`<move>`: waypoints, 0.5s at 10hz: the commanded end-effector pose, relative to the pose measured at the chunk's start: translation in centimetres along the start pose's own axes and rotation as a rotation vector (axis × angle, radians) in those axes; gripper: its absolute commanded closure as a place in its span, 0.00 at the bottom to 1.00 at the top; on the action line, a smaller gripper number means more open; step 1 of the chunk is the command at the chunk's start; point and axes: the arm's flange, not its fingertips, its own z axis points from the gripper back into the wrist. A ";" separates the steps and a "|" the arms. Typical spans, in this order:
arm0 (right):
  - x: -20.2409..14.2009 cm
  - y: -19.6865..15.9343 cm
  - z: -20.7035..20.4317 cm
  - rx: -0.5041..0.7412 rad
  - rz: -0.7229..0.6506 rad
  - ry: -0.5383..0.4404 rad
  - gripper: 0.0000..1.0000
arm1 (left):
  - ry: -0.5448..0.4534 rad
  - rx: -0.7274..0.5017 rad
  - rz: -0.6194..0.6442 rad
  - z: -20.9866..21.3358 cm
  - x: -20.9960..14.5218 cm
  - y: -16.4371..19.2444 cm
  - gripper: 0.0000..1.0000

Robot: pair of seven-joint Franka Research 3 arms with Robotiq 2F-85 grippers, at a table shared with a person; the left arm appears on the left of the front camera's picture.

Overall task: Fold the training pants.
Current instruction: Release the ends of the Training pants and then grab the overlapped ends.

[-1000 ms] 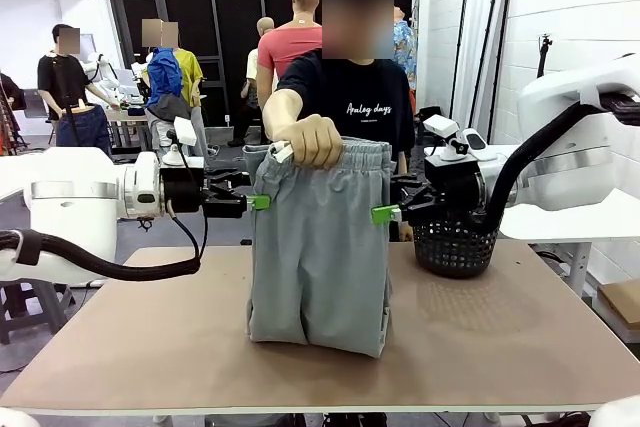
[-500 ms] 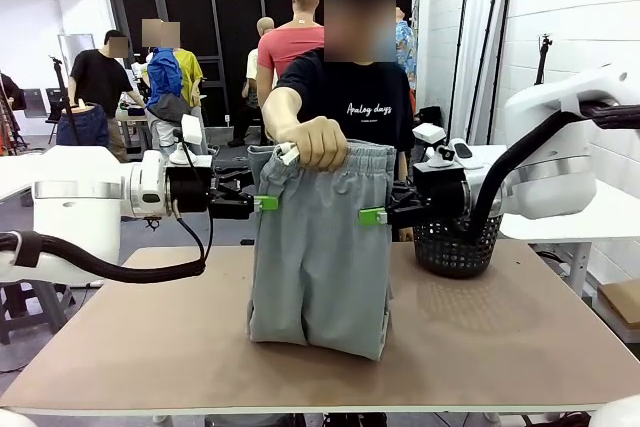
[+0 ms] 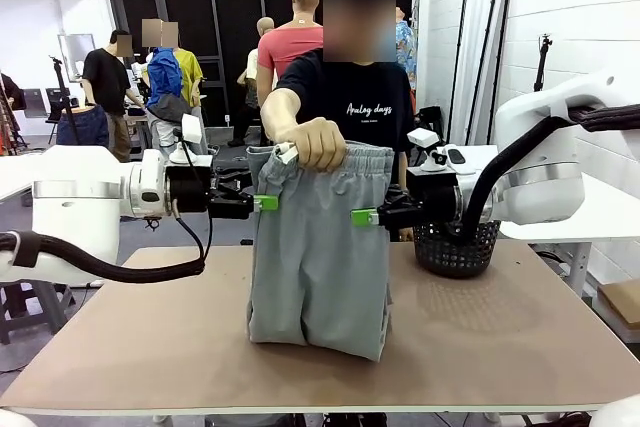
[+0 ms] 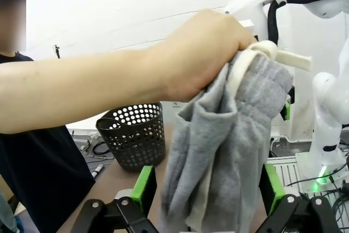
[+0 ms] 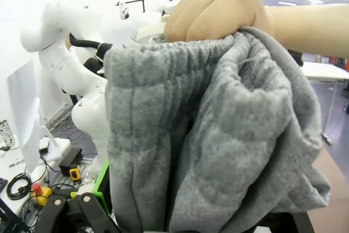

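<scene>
Light grey training pants (image 3: 318, 247): soft jersey, ribbed gathered elastic waistband, white drawstring, short wide legs. They hang upright from a person's hand (image 3: 318, 142) fisted on the waistband, hems bunched on the flat brown counter (image 3: 520, 337). Black, green-padded left end effector (image 3: 262, 203) sits level at the pants' left edge just under the waistband, jaws wide apart. In the left wrist view the cloth hangs down between its fingers (image 4: 143, 185), not pinched. The right end effector (image 3: 365, 217) is at the opposite edge, slightly lower, jaws also spread. The right wrist view has the fleecy folds close in front, one green pad (image 5: 101, 185) beside them. A black perforated plastic basket (image 3: 457, 247) stands on the counter behind the right end effector.
</scene>
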 end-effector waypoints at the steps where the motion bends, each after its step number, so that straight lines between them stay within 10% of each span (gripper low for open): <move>1: -1.1 1.9 -0.4 -0.024 0.047 -0.040 0.00 | 0.014 -0.056 0.040 2.3 -3.4 -6.5 0.00; 5: -0.1 0.5 -1.0 -0.030 0.090 -0.044 0.00 | -0.012 -0.069 0.073 0.8 -3.3 -5.8 0.00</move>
